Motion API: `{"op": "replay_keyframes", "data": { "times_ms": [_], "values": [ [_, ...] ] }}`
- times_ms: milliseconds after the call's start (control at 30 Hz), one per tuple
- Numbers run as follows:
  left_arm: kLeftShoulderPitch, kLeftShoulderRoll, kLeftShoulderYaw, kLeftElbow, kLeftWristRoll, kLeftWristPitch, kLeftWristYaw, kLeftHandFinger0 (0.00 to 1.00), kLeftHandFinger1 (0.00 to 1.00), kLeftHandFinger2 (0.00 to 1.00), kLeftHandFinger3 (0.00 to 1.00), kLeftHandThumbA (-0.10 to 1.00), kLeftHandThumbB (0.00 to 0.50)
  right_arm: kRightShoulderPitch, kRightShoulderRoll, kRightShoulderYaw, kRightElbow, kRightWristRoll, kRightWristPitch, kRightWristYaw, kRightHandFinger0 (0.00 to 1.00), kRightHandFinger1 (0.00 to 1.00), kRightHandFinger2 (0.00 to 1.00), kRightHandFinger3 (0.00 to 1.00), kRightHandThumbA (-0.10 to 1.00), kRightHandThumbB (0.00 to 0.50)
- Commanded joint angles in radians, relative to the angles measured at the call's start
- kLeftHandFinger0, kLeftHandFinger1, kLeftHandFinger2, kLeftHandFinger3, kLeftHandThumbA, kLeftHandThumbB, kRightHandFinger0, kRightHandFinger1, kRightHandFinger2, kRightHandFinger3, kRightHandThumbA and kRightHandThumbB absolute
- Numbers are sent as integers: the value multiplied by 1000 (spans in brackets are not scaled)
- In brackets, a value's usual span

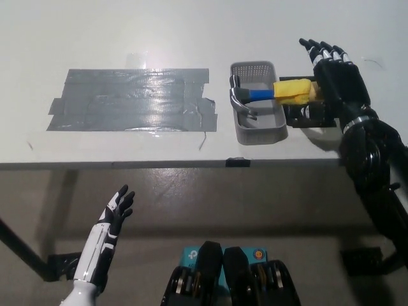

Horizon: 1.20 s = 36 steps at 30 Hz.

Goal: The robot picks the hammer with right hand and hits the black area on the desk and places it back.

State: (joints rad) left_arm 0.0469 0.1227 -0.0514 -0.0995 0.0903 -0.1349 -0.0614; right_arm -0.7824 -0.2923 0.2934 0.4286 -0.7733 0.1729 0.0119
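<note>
— Looking down from the head view, what lies on the desk [127, 25]?

— A white desk with a broad patch of dark grey tape [131, 100] stuck across its left and middle part, glossy and wrinkled, with a loose strand trailing off its lower right corner toward the desk edge. Just to the right of the patch sits a small grey perforated basket [257, 131].

— And the hammer?

— The hammer [271, 94] lies in that basket. Its metal head rests inside against the left wall, a blue collar follows, and the yellow grip sticks out over the basket's right rim.

— Where is the right hand?

— The black right hand [335, 80] is over the desk just to the right of the yellow grip, fingers spread wide and pointing away from the robot, holding nothing. Its palm side is very near the end of the grip; whether it touches, I cannot tell. A dark fixture [306, 113] shows on the desk under the hand, beside the basket. The black arm runs back to the lower right corner.

— The other hand?

— The white left hand [115, 213] rests low at the lower left, below the desk's front edge and well apart from everything on it, fingers apart and empty.

— Anything else?

— A small black clip [238, 162] on the front edge of the desk, below the basket.
</note>
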Motion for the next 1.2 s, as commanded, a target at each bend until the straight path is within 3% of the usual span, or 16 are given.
{"op": "replay_keyframes", "data": {
  "times_ms": [0,967,1167],
  "values": [
    [-1,2,0,-18,4,-41,1,1000,1000,1000,1000,1000,133,-73,-5,8,14,-4,-3,-11,1000,1000,1000,1000,994,375],
    [-13,12,-3,-31,24,-44,-4,1000,1000,1000,1000,1000,147,-159,30,21,171,13,-22,-57,1000,1000,1000,1000,993,393],
    [-12,14,0,-35,14,-41,-8,1000,1000,1000,1000,1000,150,-189,34,35,214,3,-17,-53,1000,1000,1000,1000,970,377]
  ]
}}
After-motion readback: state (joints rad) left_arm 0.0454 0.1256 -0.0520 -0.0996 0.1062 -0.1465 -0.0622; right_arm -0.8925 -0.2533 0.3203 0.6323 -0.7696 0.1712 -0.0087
